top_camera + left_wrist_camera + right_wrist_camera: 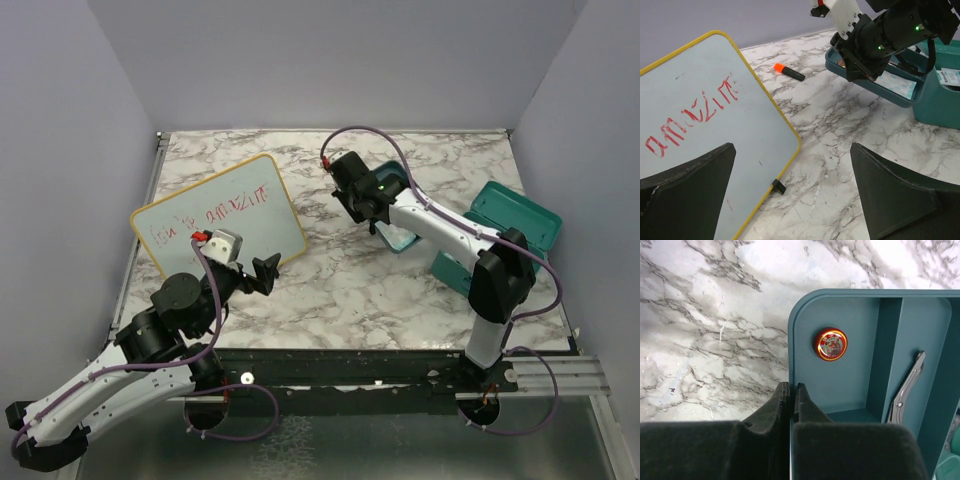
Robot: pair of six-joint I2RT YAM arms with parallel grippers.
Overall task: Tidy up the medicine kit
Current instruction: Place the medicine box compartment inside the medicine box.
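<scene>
The medicine kit's teal case (520,215) stands open at the right, its lid raised. Its shallow divided tray insert (402,240) is held up above the marble to the left of it. In the right wrist view my right gripper (791,386) is shut on the tray's (805,300) left rim, one finger on each side of the wall. A round red and gold tin (830,344) lies in one compartment and metal tweezers (907,385) in the one beside it. My left gripper (262,272) hangs open over bare marble by the whiteboard's corner, with nothing between its fingers (700,180).
A yellow-framed whiteboard (220,215) with red writing covers the left part of the table. A black marker with an orange cap (789,72) lies on the marble beyond it, near the tray (890,92). Grey walls close in the table on three sides.
</scene>
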